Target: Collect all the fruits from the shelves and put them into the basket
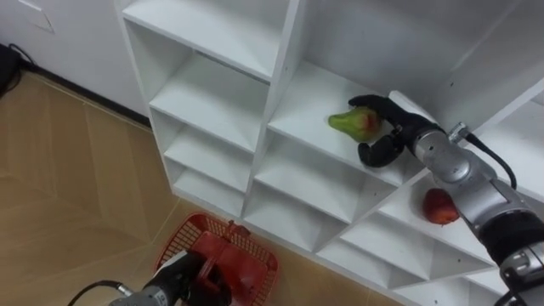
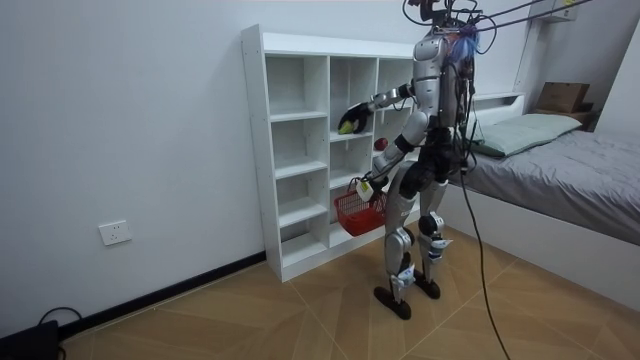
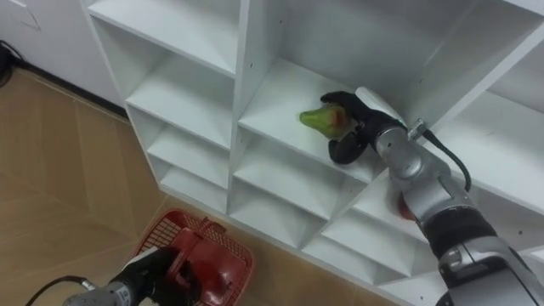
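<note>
A green pear with a red blush (image 1: 352, 124) (image 3: 321, 120) rests on a middle shelf of the white closet (image 1: 280, 102), with my right hand (image 1: 380, 127) (image 3: 350, 127) open round it. In the room view the pear (image 2: 346, 126) is in the middle column of the closet (image 2: 300, 150). A red apple (image 1: 439, 206) rests on the shelf one level lower, to the right. My left hand (image 1: 189, 274) (image 3: 157, 274) grips the handle of a red wire basket (image 1: 229, 255) (image 3: 208, 255) (image 2: 360, 210) held low in front of the shelves.
The closet stands against a white wall on a wooden floor (image 1: 59, 178). A bed (image 2: 570, 170) lies on the room view's right, behind where I stand. A wall socket (image 2: 116, 233) sits low on the wall.
</note>
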